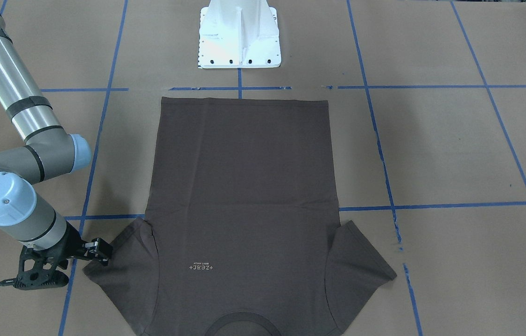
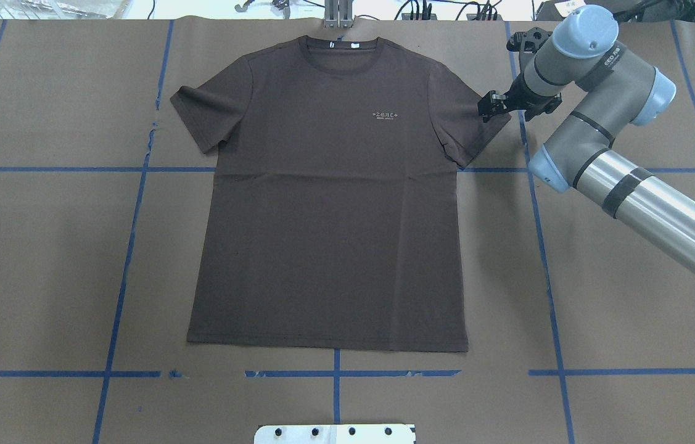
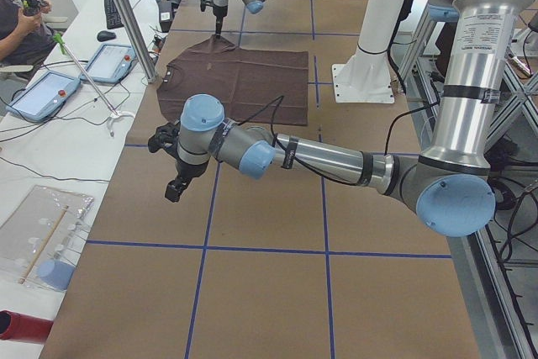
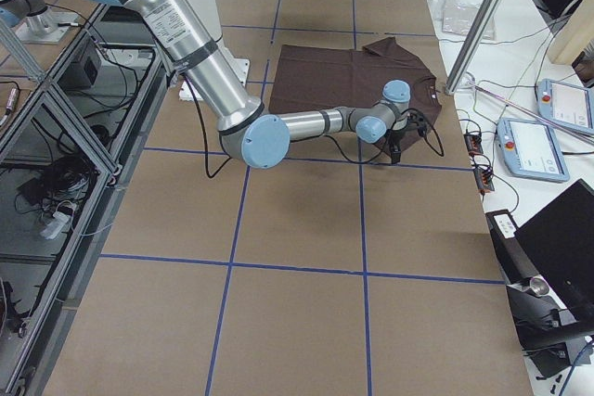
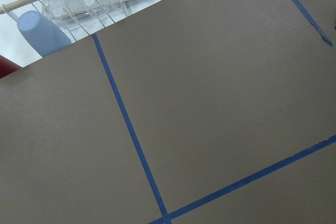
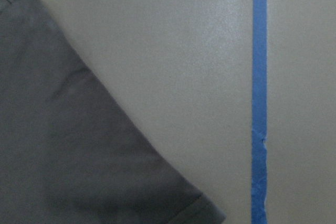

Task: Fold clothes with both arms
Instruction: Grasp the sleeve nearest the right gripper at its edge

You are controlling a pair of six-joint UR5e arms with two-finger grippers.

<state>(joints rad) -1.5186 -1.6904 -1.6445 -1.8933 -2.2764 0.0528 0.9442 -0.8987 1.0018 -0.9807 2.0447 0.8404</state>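
Brown paper covers your table [image 2: 45,246], squared off by blue tape lines [image 2: 119,265]. You have the T-shirt [image 2: 328,216] spread flat and face up in the middle of the overhead frame. Its collar [image 2: 338,54] is at the top edge and its hem sits low, just short of the white pedestal base [image 2: 335,433] at the bottom. Its chest lettering [image 2: 384,115] sits right of centre in the upper half.

Your right gripper [image 2: 490,108] is in the upper right of that frame, down at the outer edge of the sleeve [image 2: 470,129] on that side. Its fingers are spread, but you cannot tell from any view whether they touch the cloth. Its wrist camera shows the sleeve corner filling the lower left and one tape line running down the right.

Your left gripper [image 3: 174,189] shows only in the view from the table's left end. There it is left of centre, hanging over the paper well apart from the shirt, and its state cannot be judged. Its wrist camera shows paper and crossing tape, with a pale blue cup [image 5: 42,32] and a clear rack [image 5: 100,3] in the upper left corner.
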